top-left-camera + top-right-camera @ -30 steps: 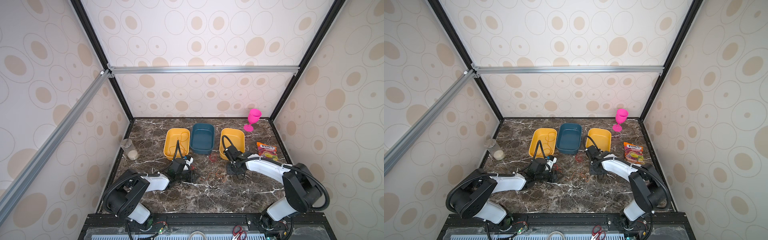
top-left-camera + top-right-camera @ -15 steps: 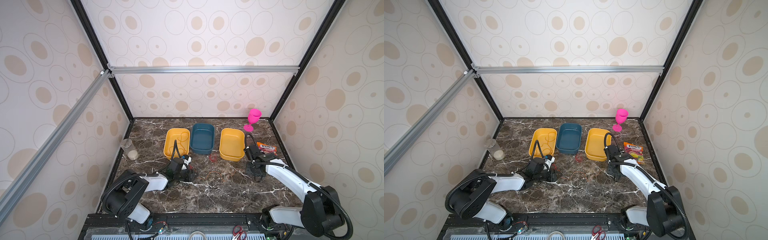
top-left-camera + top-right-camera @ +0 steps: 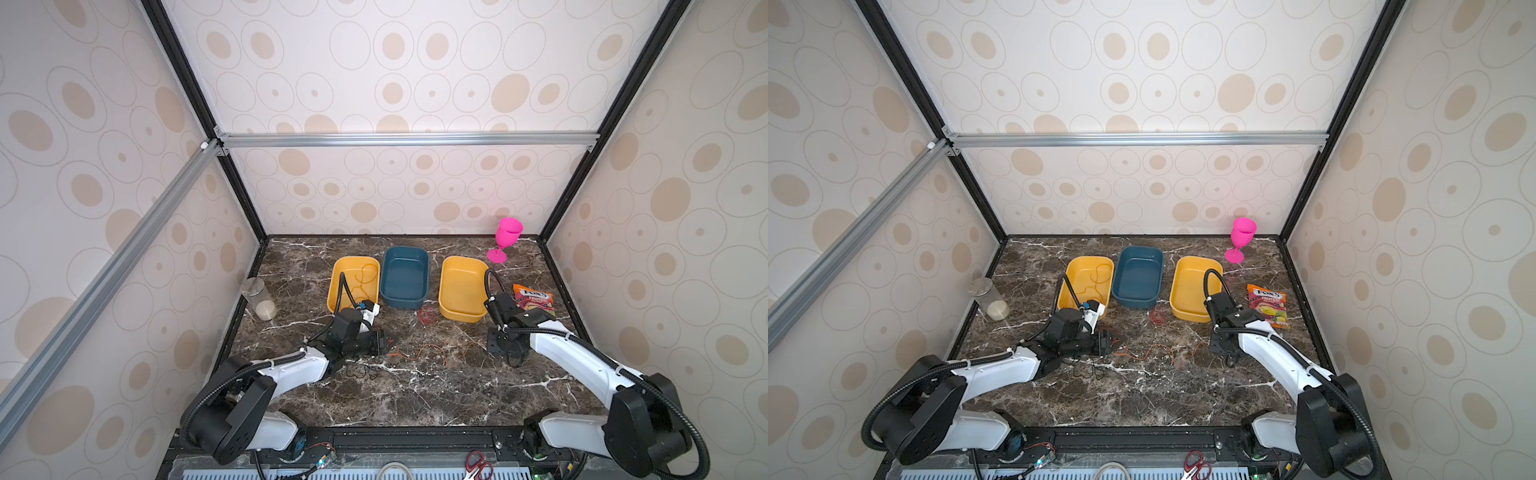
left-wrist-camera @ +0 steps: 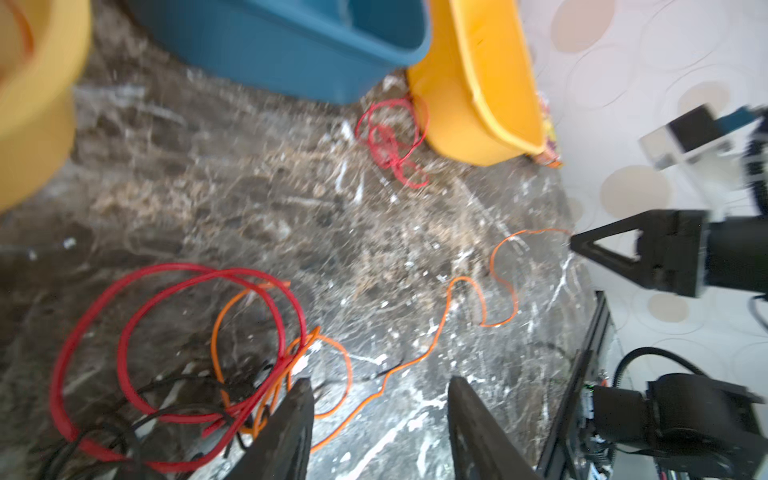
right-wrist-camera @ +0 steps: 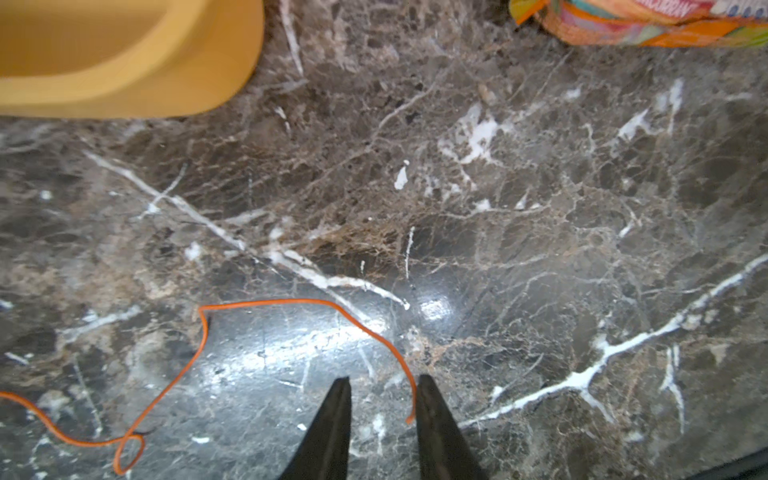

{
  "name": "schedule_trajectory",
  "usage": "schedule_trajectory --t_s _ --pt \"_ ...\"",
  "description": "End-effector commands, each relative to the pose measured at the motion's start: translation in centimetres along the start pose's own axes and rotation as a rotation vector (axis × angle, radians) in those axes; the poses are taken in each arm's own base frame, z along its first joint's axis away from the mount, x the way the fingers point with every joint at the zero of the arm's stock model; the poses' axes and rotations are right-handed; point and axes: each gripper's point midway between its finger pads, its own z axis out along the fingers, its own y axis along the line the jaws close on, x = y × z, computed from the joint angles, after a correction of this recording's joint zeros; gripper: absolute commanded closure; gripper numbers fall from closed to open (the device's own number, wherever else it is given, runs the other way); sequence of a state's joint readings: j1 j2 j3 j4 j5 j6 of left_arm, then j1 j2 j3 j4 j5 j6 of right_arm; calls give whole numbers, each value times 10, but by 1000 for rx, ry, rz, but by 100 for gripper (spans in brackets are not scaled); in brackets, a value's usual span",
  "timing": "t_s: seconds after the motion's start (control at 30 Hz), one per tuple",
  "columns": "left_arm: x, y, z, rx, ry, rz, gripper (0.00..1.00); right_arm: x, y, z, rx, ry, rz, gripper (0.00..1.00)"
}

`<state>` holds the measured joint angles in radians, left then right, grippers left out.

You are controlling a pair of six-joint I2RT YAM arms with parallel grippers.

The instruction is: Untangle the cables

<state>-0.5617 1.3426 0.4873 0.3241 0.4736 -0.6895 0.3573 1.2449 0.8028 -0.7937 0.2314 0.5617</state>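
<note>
A long orange cable (image 3: 432, 353) (image 3: 1158, 351) lies stretched across the marble between both grippers. My left gripper (image 4: 380, 380) (image 3: 384, 343) stands open low over the table, with the orange cable (image 4: 449, 307) running between its fingers. Beside it lie tangled red loops (image 4: 187, 299) and black wires (image 4: 124, 419). My right gripper (image 5: 383, 378) (image 3: 503, 351) is open, and the loose end of the orange cable (image 5: 409, 399) rests between its fingers. A small red coil (image 3: 426, 316) lies apart by the trays. Another orange cable (image 3: 365, 276) lies in the left yellow tray.
Two yellow trays (image 3: 336, 286) (image 3: 457, 316) flank a blue tray (image 3: 405, 301) at the back. A pink goblet (image 3: 508, 237) and a snack bag (image 3: 534, 297) are at the right, a jar (image 3: 259, 297) at the left wall, scissors (image 3: 478, 465) below the front edge.
My right gripper moved right from the table's middle, drawing the orange cable out, then its jaws parted and let go of the cable end. The left arm rose a little.
</note>
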Motion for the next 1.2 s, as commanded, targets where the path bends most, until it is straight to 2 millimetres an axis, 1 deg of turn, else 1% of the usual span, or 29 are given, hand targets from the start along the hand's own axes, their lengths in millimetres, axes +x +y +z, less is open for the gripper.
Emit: schedule_trajectory --t_s 0.0,0.03,0.1,0.13,0.17,0.27,0.37,0.43,0.5,0.53,0.6,0.67,0.77,0.87,0.93,1.07,1.17 --pt "-22 -15 -11 25 -51 -14 48 -6 15 -11 -108 -58 29 65" --pt "-23 -16 -14 21 -49 -10 48 -8 20 -16 -141 -70 31 61" --pt "-27 -7 -19 -36 -64 0 48 -12 27 -23 -187 -86 31 57" --pt "-26 -2 -20 -63 -58 4 48 -13 29 -27 -201 -94 30 53" --pt "-24 4 -21 -91 -49 3 48 -16 30 -31 -211 -103 26 48" --pt "-16 21 -22 -139 -20 -10 47 -21 28 -43 -213 -128 27 39" --pt "-10 36 -20 -191 5 -8 46 -24 29 -51 -228 -142 15 34" --pt "-4 46 -16 -231 41 -5 45 -26 24 -56 -213 -152 11 34" --pt "0 52 -13 -253 67 -2 44 -29 13 -63 -166 -180 14 31" --pt "-1 52 -11 -248 68 2 44 -29 5 -66 -136 -198 14 29" --pt "1 52 -7 -229 66 0 44 -30 -2 -69 -127 -214 9 27" --pt "6 57 -1 -236 82 -3 44 -26 -7 -66 -122 -201 15 27" --pt "17 75 4 -299 137 4 46 -18 -13 -55 -97 -159 45 28" --pt "24 87 4 -349 151 1 53 -10 -35 -42 -6 -88 123 29" --pt "25 92 2 -375 151 -5 58 -5 -46 -37 43 -52 150 29" --pt "29 97 0 -399 158 -8 65 -1 -66 -31 133 -35 191 30" --pt "29 99 -1 -409 154 -13 68 6 -76 -26 153 -7 234 30"
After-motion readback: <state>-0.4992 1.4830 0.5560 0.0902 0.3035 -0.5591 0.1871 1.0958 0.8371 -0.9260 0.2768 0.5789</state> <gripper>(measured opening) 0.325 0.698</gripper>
